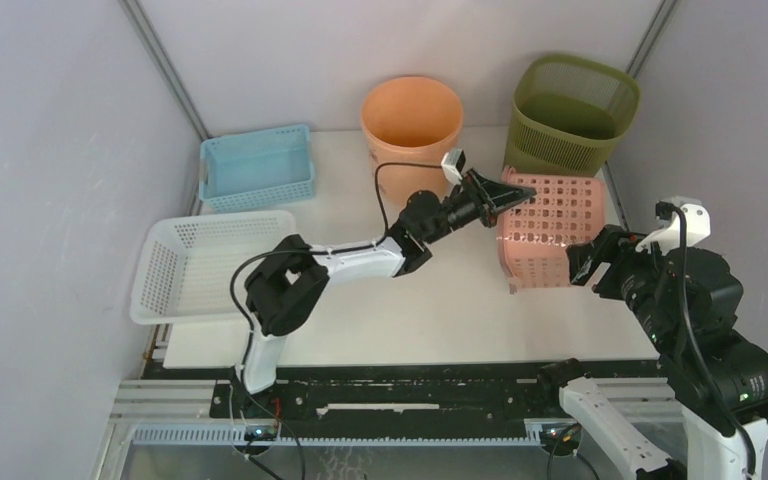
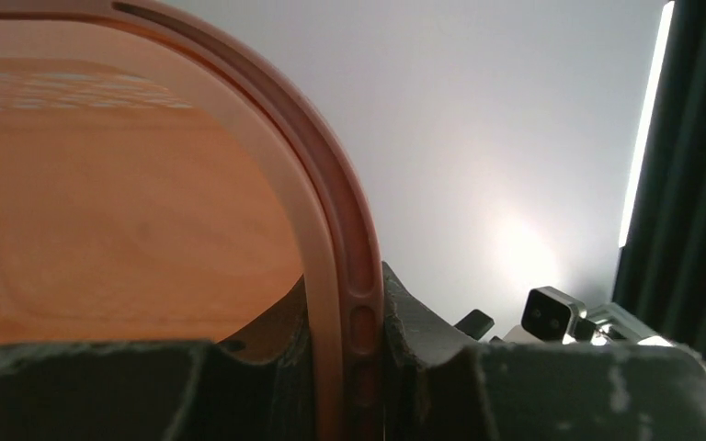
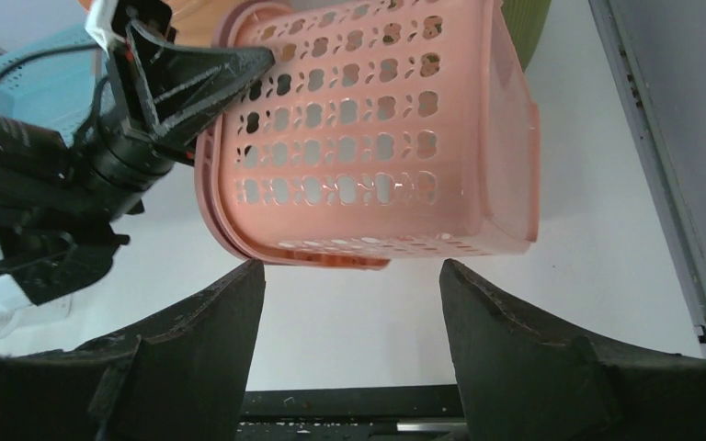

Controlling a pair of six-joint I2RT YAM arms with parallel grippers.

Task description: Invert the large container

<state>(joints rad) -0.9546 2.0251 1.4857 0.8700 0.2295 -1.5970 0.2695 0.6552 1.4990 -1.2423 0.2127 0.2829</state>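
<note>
The large container is a pink perforated basket [image 1: 545, 235] tipped on its side on the right of the white table [image 1: 440, 310], with its opening to the left and its base to the right. My left gripper [image 1: 520, 192] is shut on the upper part of the basket's rim. In the left wrist view the rim [image 2: 345, 239] sits pinched between the fingers of the left gripper [image 2: 372, 367]. My right gripper [image 1: 578, 265] is open and empty, just near of the basket. In the right wrist view the basket [image 3: 377, 138] lies beyond the right gripper [image 3: 349, 303], apart from it.
An orange bucket [image 1: 412, 115] and a green mesh bin [image 1: 570, 110] stand at the back, close behind the pink basket. A blue basket [image 1: 257, 165] is at the back left. A white basket [image 1: 205, 265] is on the left. The enclosure wall is close on the right.
</note>
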